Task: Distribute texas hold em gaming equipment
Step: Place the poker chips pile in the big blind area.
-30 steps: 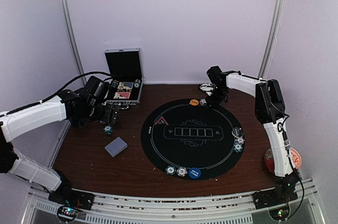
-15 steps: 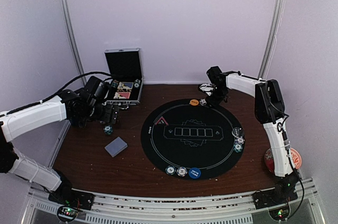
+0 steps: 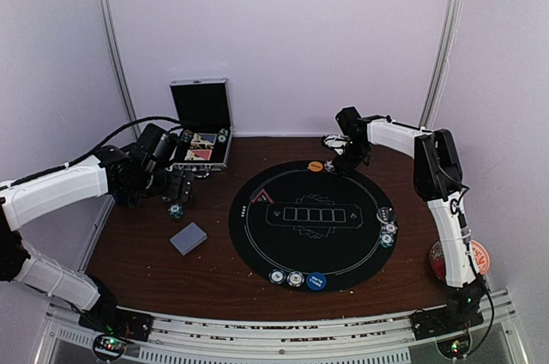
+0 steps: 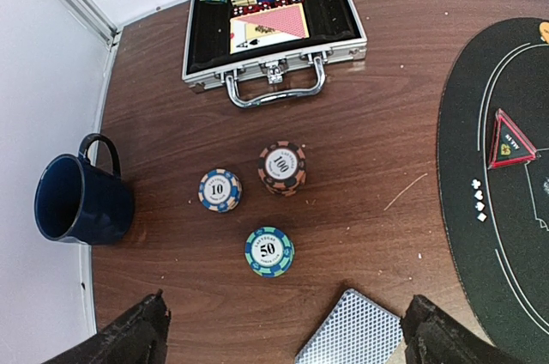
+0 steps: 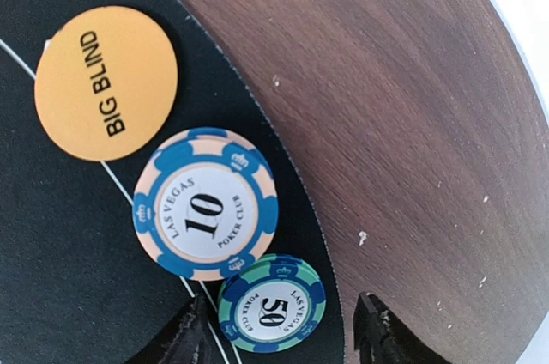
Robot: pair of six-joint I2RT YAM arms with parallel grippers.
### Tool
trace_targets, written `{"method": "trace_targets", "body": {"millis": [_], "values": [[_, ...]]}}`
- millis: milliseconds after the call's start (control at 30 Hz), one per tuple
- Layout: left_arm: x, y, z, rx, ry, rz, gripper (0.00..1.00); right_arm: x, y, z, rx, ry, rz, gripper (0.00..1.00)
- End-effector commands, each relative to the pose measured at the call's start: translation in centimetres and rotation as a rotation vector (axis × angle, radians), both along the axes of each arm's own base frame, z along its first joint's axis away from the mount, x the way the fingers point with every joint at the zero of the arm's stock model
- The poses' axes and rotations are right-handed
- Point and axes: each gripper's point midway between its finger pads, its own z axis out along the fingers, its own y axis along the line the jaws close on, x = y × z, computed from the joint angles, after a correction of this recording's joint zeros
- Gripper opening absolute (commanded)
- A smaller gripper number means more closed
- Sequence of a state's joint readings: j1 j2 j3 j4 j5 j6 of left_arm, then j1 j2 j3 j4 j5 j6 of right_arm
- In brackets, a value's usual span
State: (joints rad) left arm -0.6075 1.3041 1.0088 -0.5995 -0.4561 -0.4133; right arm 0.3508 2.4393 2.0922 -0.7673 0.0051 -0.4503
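Spanning the wooden table (image 3: 154, 269), a round black mat (image 3: 283, 244) fills the middle. Left gripper (image 4: 287, 338) hangs spread wide above the card deck (image 4: 352, 338). Right gripper (image 5: 283, 336) stands parted astride the 50 chip (image 5: 272, 302), which touches the 10 chip (image 5: 206, 203) near the big-blind disc (image 5: 105, 82) at the mat's far rim.

The brown wooden worktop (image 3: 214, 269) carries a round black mat (image 3: 283, 248) right of centre and an open metal case (image 4: 214, 75) at the back left. A blue mug (image 4: 81, 201) stands by the left edge. In front of the case sit a 10 stack (image 4: 220, 190), a 100 stack (image 4: 281, 167) and a 50 stack (image 4: 268, 251), then a deck (image 4: 352, 338). A red cup (image 3: 437, 263) is at the near right.
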Motion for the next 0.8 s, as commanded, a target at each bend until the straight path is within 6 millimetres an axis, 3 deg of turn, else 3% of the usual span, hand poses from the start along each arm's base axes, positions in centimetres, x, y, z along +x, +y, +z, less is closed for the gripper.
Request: {"method": "trace_targets", "body": {"millis": [0, 67, 233, 467, 667, 767], "values": [[0.6, 0.0, -0.1, -0.008, -0.012, 0.011, 0.98, 0.3, -0.1, 1.7, 0.011, -0.024, 0.002, 0.64], [0.6, 0.0, -0.3, -0.005, -0.006, 0.010, 0.98, 0.3, 0.0, 2.9, 0.021, -0.039, 0.002, 0.68], [0.7, 0.0, -1.0, 0.006, 0.010, 0.011, 0.98, -0.5, 0.6, 8.4, 0.083, -0.081, 0.018, 0.79], [1.2, -0.5, -2.0, 0.031, 0.042, -0.011, 0.98, -4.5, 1.1, 17.5, 0.192, -0.164, 0.016, 1.00], [2.8, -1.1, -3.1, -0.014, 0.122, -0.023, 0.98, -10.9, 4.8, 21.0, 0.236, -0.166, 0.122, 1.00], [4.3, -1.0, -3.7, -0.032, 0.159, 0.009, 0.98, -13.7, 6.7, 21.0, 0.254, -0.173, 0.187, 1.00]]}}
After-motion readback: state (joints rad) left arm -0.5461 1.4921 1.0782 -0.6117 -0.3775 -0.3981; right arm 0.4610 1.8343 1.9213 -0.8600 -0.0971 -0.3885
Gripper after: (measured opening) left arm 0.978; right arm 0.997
